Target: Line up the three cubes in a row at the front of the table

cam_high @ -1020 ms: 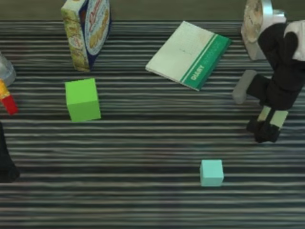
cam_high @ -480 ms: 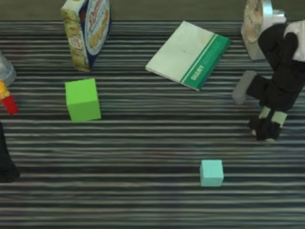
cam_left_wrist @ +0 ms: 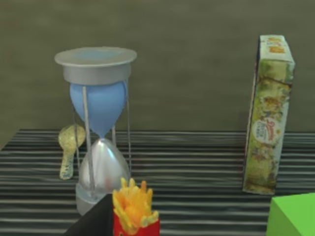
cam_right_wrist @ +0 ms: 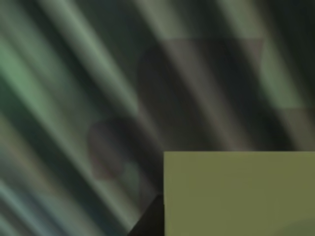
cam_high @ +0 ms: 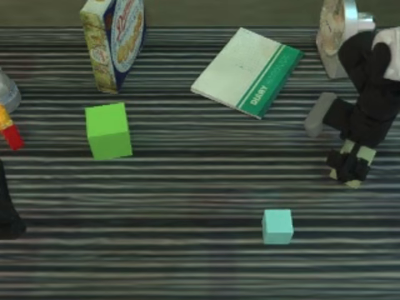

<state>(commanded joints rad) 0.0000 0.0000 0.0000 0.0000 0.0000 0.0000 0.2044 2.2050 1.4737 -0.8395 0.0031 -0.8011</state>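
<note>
The large green cube [cam_high: 108, 130] stands on the striped table [cam_high: 187, 187] at mid left; its corner also shows in the left wrist view [cam_left_wrist: 293, 216]. Toward the front, right of centre, sits the small cyan cube [cam_high: 277, 225]. My right gripper [cam_high: 349, 167] is at the right side, shut on the olive-yellow cube [cam_high: 355, 182], which the black fingers mostly cover. In the right wrist view that cube [cam_right_wrist: 236, 191] is close up, with its shadow on the stripes below. My left arm [cam_high: 6, 212] stays parked at the left edge.
A cracker box [cam_high: 112, 40] stands at the back left, and a white book with a green spine [cam_high: 247, 70] lies at the back centre. An hourglass [cam_left_wrist: 101, 123] and a fries carton [cam_high: 10, 131] are at the far left. A silver object [cam_high: 334, 31] stands at the back right.
My right gripper is still in about the same place with the olive-yellow cube, and a corner of the cube now shows below the fingers. The other cubes have not moved.
</note>
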